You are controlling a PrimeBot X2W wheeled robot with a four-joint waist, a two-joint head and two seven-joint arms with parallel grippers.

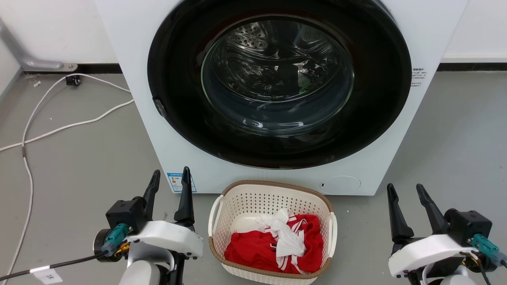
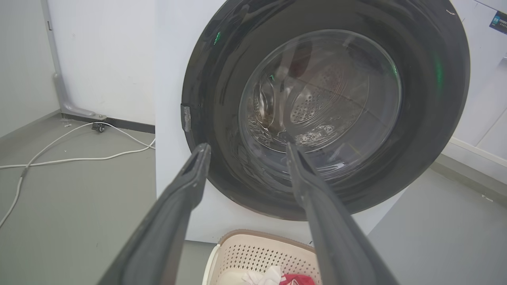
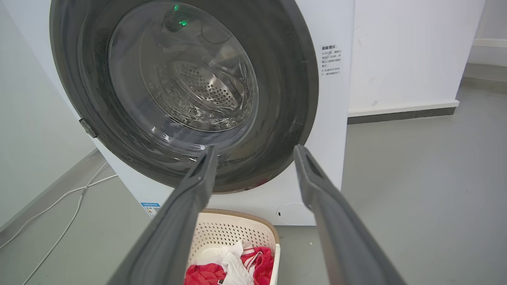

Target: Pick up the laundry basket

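**Head view.** The basket (image 1: pixel 253 206) is seen at lower centre, on the floor (image 1: pixel 71 166) just in front of the washer (image 1: pixel 277 91), with red and white clothes (image 1: pixel 257 249) heaped inside. The left gripper (image 1: pixel 171 173) and right gripper (image 1: pixel 405 187) are held empty, jaws apart, at lower left and lower right, clear of the handles (image 1: pixel 214 215). If the handles are taken unevenly, the basket is likely to be tilted and the clothes spilled. The thin handles may also be missed, or the washer front struck.
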